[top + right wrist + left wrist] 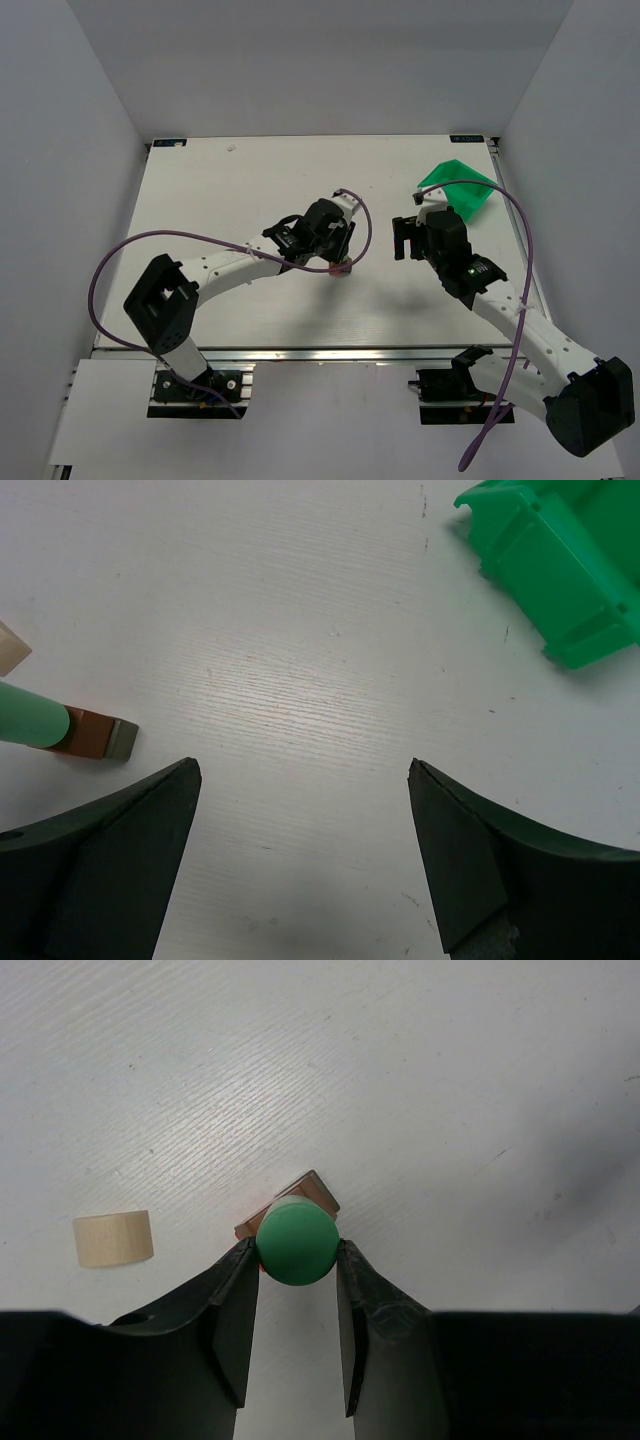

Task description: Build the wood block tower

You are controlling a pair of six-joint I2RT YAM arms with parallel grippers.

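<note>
The wood block tower [341,268] stands at mid-table. In the left wrist view a pale green cylinder [297,1239] sits on top of a brown block [313,1189], with a sliver of red under it. My left gripper [297,1247] is shut on the green cylinder, its fingertips against both sides. A cream block [113,1238] lies apart on the table to the left. The right wrist view shows the tower at its left edge: the green cylinder [30,725], the brown block [90,732] and a grey block [122,740]. My right gripper [305,780] is open and empty, to the right of the tower.
A bright green plastic bin [456,189] lies at the back right, just beyond the right gripper [403,238]; it also shows in the right wrist view [565,550]. A purple cable loops over the left arm [210,272].
</note>
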